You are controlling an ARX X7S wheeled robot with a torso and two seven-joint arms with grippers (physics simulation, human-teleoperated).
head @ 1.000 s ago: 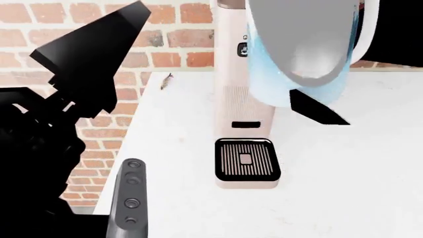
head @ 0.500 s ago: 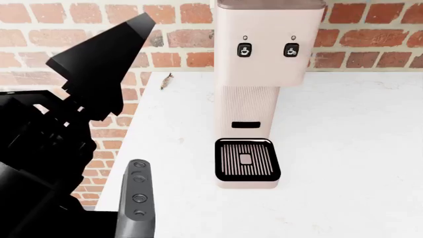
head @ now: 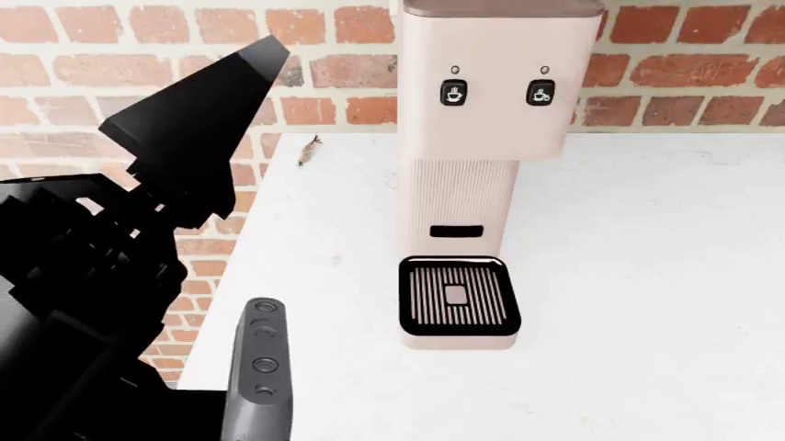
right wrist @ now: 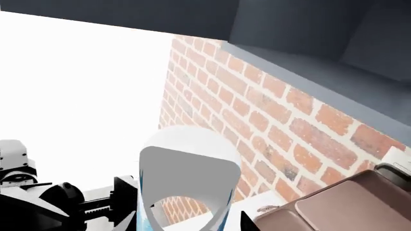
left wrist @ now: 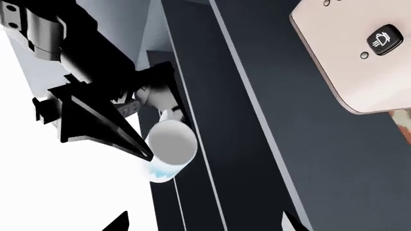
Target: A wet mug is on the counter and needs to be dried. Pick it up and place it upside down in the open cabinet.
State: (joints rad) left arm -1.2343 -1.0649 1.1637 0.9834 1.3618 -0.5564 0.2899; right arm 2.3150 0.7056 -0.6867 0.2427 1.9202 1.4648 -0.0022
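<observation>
Two claws in play. Right claw (left wrist: 138, 127) is clamped on the mug (left wrist: 170, 149) and holds it high in the air, off the table (head: 638, 276), beside a dark cabinet panel (left wrist: 212, 120); the mug's grey inside shows in the right wrist view (right wrist: 186, 187), with the brick wall (right wrist: 270, 115) behind it. Mug is out of the head view. Left claw (head: 202, 119) hangs raised beyond the table's left edge, in front of the wall; whether its jaws are apart or together cannot be told. One beige coffee machine (head: 479, 165) stands at the table's back edge.
</observation>
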